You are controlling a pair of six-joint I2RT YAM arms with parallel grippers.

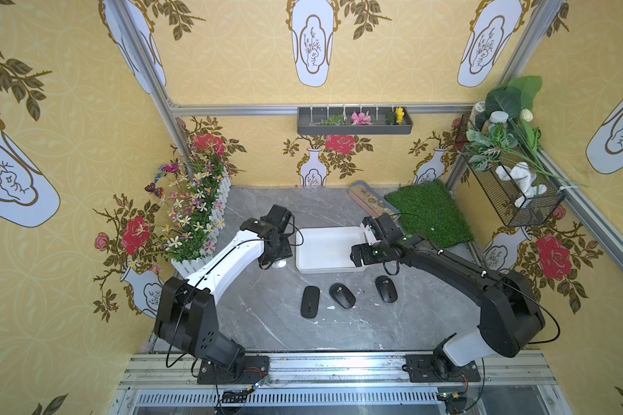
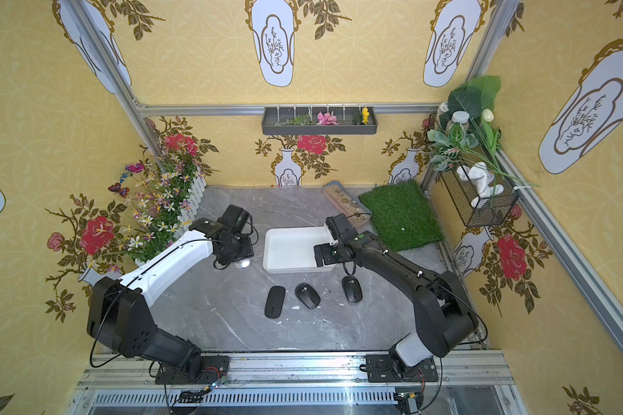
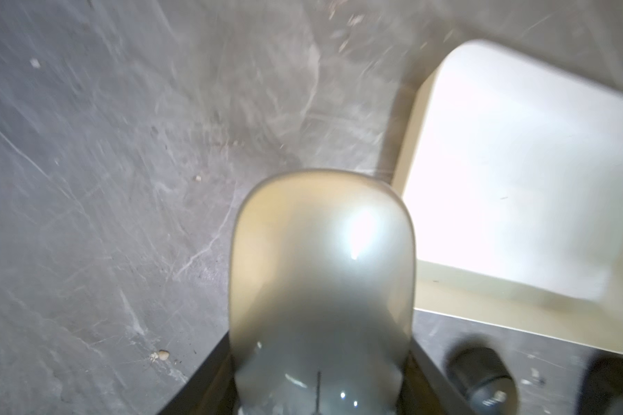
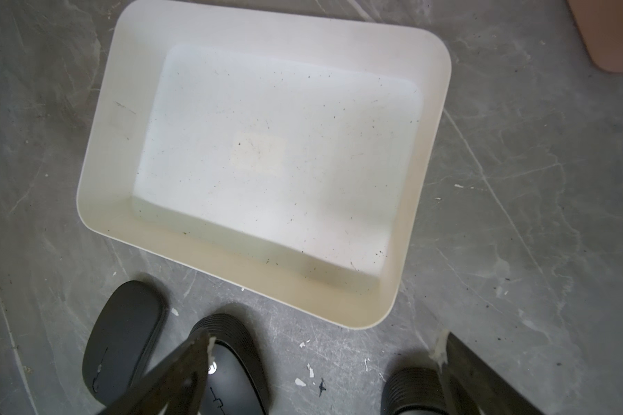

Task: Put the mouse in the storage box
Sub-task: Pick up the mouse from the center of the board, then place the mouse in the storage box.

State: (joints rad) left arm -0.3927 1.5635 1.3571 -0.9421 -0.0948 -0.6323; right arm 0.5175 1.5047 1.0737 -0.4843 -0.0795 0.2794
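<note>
Left wrist view: silver mouse sits between the jaws of the left gripper, which we read as clamped on its flanks; the empty storage box lies just beside them. Jaws of the right gripper stand wide, holding nothing. We judge the grasp made; next comes a lift over the box wall, then release.

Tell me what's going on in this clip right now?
The left gripper has its fingers closed on a silver mouse right beside the white storage box, which is empty. The right gripper hangs open near the box's front edge, holding nothing. Three black mice lie on the table in front of the box, untouched.
</note>
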